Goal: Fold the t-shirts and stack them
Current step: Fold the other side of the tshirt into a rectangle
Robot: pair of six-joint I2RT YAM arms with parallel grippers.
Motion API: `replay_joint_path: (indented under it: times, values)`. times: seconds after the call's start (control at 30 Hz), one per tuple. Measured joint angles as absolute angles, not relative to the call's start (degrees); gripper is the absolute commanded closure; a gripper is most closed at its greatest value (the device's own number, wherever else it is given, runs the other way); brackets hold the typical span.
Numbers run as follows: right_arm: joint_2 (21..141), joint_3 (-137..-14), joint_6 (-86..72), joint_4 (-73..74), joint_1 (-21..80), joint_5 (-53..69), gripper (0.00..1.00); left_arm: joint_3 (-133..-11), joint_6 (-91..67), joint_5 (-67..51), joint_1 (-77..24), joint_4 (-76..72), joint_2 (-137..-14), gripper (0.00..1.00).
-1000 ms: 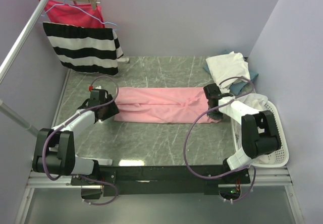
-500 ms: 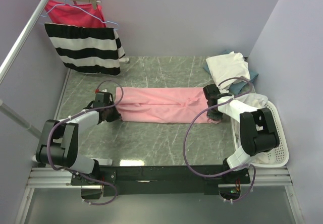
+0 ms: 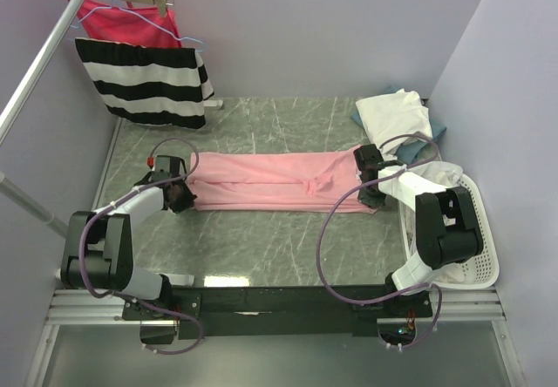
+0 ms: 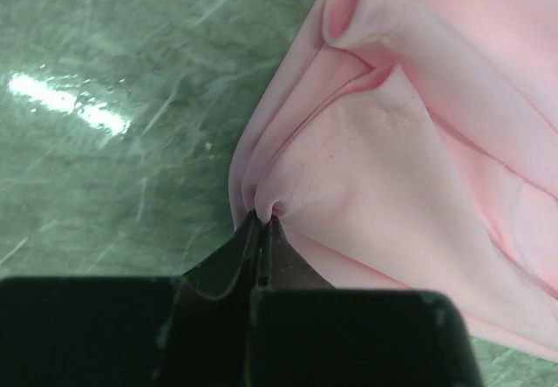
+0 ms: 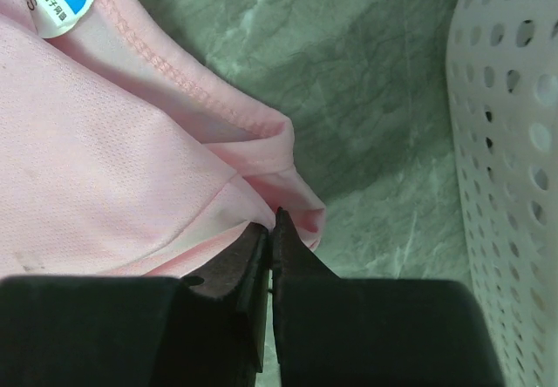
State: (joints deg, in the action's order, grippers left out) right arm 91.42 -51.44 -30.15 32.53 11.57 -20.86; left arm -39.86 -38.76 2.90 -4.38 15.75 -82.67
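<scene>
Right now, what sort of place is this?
Likely a staged laundry-folding booth: hanging striped garment, white basket, pink t-shirt spread across the green table.

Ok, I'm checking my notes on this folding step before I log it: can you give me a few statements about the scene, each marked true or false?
1. The left gripper and right gripper are both shut on the pink tee. True.
2. The pink tee lies in the basket. False: it is stretched out across the table, outside the basket.
3. A white tee sits at the table's far right. True.
4. The striped garment lies flat on the table. False: it hangs at the far left.
</scene>
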Motion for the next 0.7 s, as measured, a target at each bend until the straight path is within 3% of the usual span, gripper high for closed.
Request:
replay_joint_path:
  times: [0.1,0.13,0.17,0.2,0.23,0.27,0.33,0.37,0.47,0.7]
  values:
    - [91.42,-51.44,-30.11,32.36,11.51,-20.14,0.91,-39.99,-39.92,3.46,-4.14,17.06,-82.54,0.99]
    - [91.44,-51.44,-30.04,32.25,11.42,-19.99,0.83,-40.27,-40.14,3.6,-4.12,17.54,-82.72,0.99]
    - [91.5,-51.44,-29.89,32.12,11.33,-19.84,0.7,-40.6,-40.23,3.66,-4.12,17.96,-83.02,0.9]
    - [91.55,-51.44,-29.8,32.08,11.31,-19.81,0.49,-41.01,-40.27,3.68,-4.12,18.39,-83.37,0.78]
    - [91.57,-51.44,-29.47,32.1,11.27,-20.16,0.39,-41.52,-40.21,3.95,-4.1,18.76,-83.81,0.64]
    - [91.57,-51.44,-29.21,32.16,11.03,-20.67,0.37,-41.8,-40.01,4.45,-4.03,18.96,-84.05,0.44]
    - [91.15,-51.44,-28.27,32.21,10.31,-21.76,0.33,-42.17,-39.88,5.98,-3.42,19.35,-84.2,0.36]
    - [90.52,-51.44,-27.94,32.25,9.93,-22.15,0.33,-42.44,-39.9,7.01,-3.11,19.46,-83.66,0.27]
    - [86.94,-51.72,-27.35,32.6,9.56,-24.01,0.32,-42.44,-39.59,9.13,-2.39,21.76,-82.06,0.2]
    - [81.87,-57.6,-26.02,31.86,9.47,-22.39,0.32,-44.64,-38.19,8.03,-2.31,23.18,-74.52,0.19]
